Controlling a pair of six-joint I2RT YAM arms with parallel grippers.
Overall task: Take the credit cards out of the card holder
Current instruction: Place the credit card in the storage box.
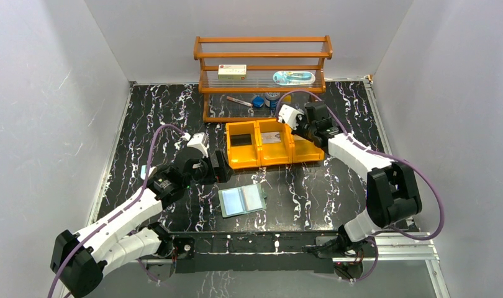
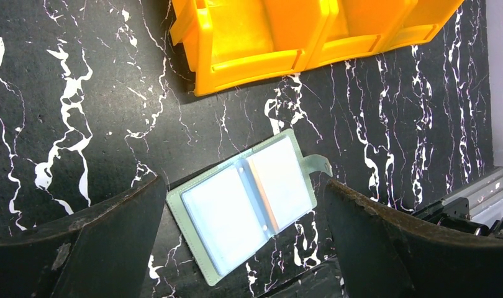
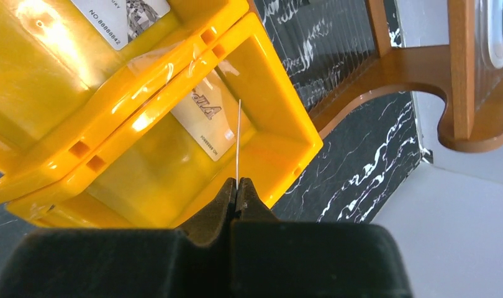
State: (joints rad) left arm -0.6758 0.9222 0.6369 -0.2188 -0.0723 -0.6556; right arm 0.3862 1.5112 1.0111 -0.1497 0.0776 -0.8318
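Tabletop (image 1: 336, 198) black with white veining, boxed in by plain pale grey walls (image 1: 50, 93); wooden slatted rack (image 1: 261, 56) behind the orange plastic three-compartment bins (image 1: 274, 160). Just in front of the bins, the sage-green bifold card holder (image 1: 241, 200) lies open flat. Off their front-left corner the left gripper (image 1: 223, 169) hangs with jaws at full spread, empty. Over their right compartment the right gripper (image 3: 238, 189) is clamped on a thin card (image 3: 238, 136) seen edge-on; an orange-tan card (image 3: 205, 121) lies flat in that compartment, a greyish card (image 3: 122, 18) in the middle one.
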